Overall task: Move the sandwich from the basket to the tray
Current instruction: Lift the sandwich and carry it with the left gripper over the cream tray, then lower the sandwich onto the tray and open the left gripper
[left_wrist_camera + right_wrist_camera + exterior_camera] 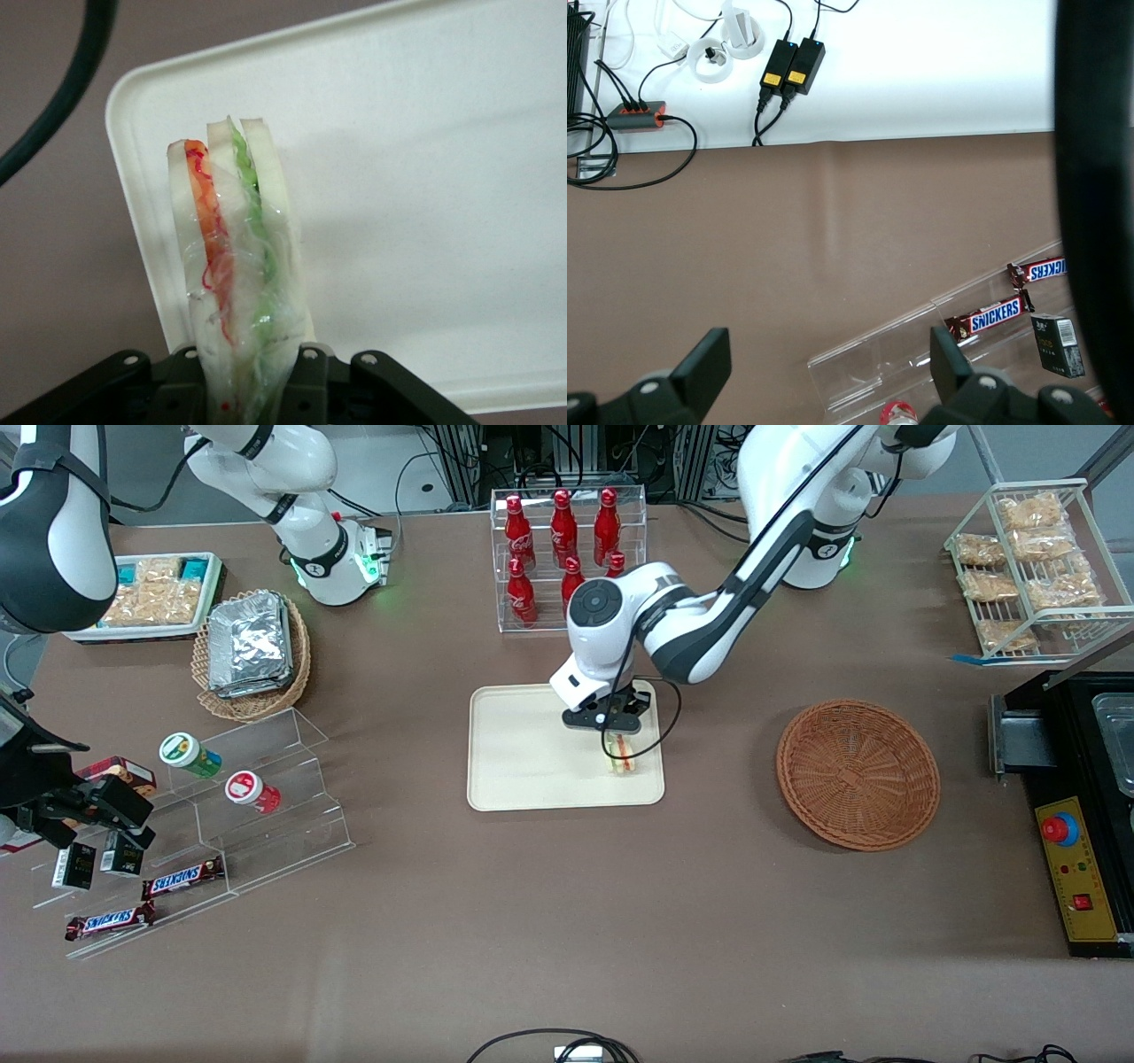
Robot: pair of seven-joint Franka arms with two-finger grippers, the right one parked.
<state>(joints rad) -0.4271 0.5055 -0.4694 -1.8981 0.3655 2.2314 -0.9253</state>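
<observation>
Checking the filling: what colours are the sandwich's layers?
Orange, red and green between pale bread, clearest from the left wrist.

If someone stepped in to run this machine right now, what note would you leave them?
Gripper: shut on the sandwich, low over the tray, at the corner nearest the basket.
Sandwich: held on edge between the fingers; whether it touches the tray is not clear.
Basket: nothing in it, toward the working arm's end of the table.
Done: sandwich picked from the basket and carried to the tray.
Left: set it down, open the gripper, pull away.
</observation>
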